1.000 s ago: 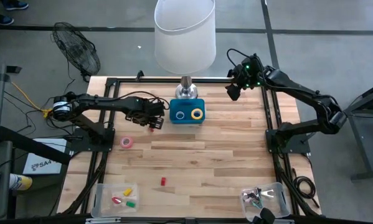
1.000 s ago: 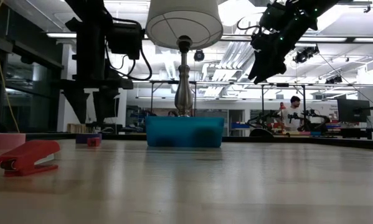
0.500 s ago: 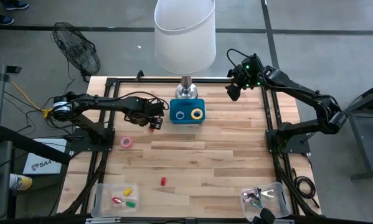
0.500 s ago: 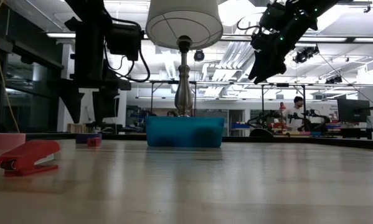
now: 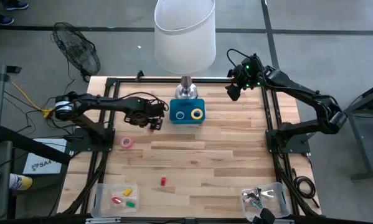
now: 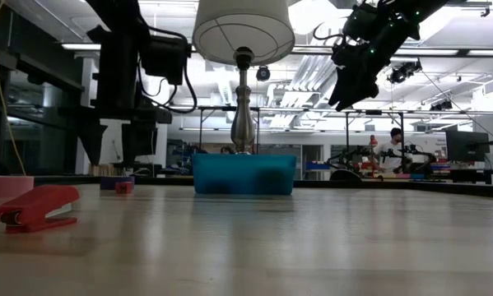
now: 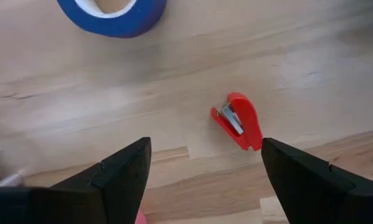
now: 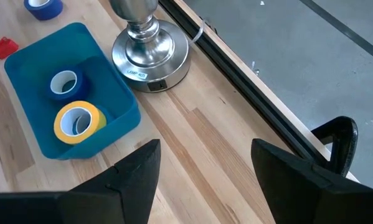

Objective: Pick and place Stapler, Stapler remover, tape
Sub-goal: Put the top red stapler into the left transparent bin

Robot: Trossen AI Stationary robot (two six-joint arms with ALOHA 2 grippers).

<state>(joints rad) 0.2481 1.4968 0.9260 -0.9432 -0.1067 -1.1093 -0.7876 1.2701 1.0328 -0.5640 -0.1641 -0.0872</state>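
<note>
So I'm hovering my left fingers [image 7: 202, 180] spread wide over the small red stapler [image 7: 239, 121], which lies flat on the worktop [image 5: 223, 149] just left of the blue bin [image 5: 187, 112] in the middle-upper part of the high view. In my left wrist view it sits between the two tips, a bit nearer one of them, and it lies at a slant to the gap. A blue tape roll [image 7: 113, 11] sits close by at the top edge of that view, apart from the stapler.

How I'd do this bit well, as I see it: square up first. I'd nudge sideways until the stapler is in the middle of the gap, and turn the wrist so the fingers close across its narrow sides rather than its ends. Then straight down, low enough to catch the body, not the hinged top. Keep clear of the blue roll on the way down. Close gently since it's a light thing and may skid.

The bin already holds a blue roll and a yellow roll [image 8: 79, 121]. A pink roll [image 5: 127, 142] waits at left of the high view. My right fingers [image 8: 202, 165] hang apart, holding nothing, up near the lamp base [image 8: 149, 53], upper right.
</note>
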